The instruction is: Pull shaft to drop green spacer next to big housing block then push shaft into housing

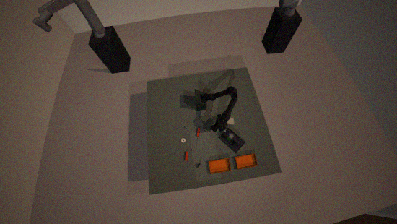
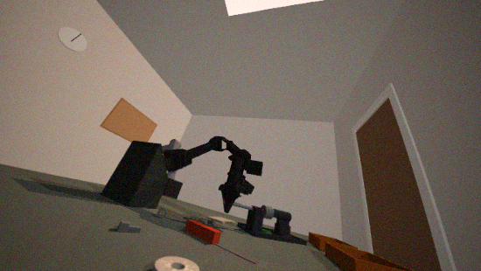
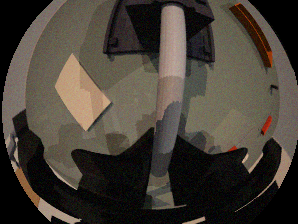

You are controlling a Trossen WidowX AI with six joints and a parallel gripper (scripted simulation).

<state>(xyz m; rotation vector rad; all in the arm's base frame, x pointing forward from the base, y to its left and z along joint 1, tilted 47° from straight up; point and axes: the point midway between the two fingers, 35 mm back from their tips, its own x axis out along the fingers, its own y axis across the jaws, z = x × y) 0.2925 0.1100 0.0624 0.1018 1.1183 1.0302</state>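
My gripper [image 1: 216, 128] [image 2: 226, 210] [image 3: 158, 131] is shut on the pale grey shaft [image 2: 243, 205] [image 3: 172, 62] near its outer end. The shaft runs from the fingers into the near upright of the dark housing fixture [image 1: 237, 146] [image 2: 254, 220]. Between its two uprights, light spacers [image 2: 268, 212] sit in line with the shaft; their exact number is unclear. The green spacer [image 1: 229, 139] [image 2: 266, 231] shows low between the uprights, by the base plate and below the shaft line. In the wrist view the near upright hides the spacers and the shaft's inner end.
Two orange trays [image 1: 219, 166] [image 1: 245, 161] stand beyond the fixture. A cream pad [image 1: 231, 121] [image 3: 82, 95] lies beside the shaft. Red blocks [image 1: 198, 132] [image 1: 186, 156], a pale ring [image 1: 181, 140] [image 2: 163, 264] and a small grey bracket [image 2: 128, 228] lie on the table.
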